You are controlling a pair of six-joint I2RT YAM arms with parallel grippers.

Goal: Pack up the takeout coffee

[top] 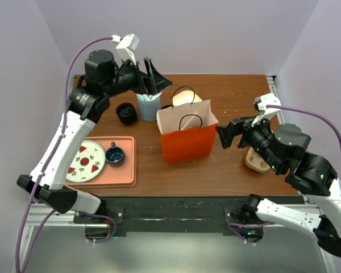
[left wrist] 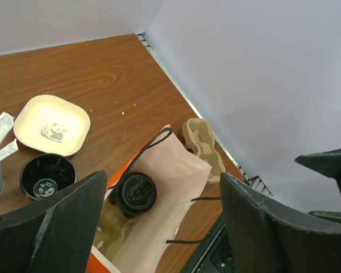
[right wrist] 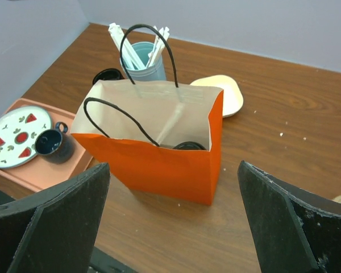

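Note:
A black lidded takeout coffee cup (left wrist: 135, 193) stands inside the open orange paper bag (top: 184, 142), on brown cardboard at its bottom. Its lid also shows over the bag's rim in the right wrist view (right wrist: 188, 146). A second black cup (top: 126, 112) stands on the table left of the bag, next to the straw tumbler (top: 149, 105). My left gripper (top: 150, 78) is open and empty, high above the tumbler and looking down into the bag (left wrist: 159, 227). My right gripper (top: 227, 132) is open and empty, just right of the bag and facing it (right wrist: 159, 165).
A cream square plate (top: 187, 98) lies behind the bag. A brown cardboard cup carrier (top: 256, 160) lies at the right edge. A pink tray (top: 125, 170) at front left holds a watermelon plate (top: 86, 161) and a dark blue mug (top: 114, 153).

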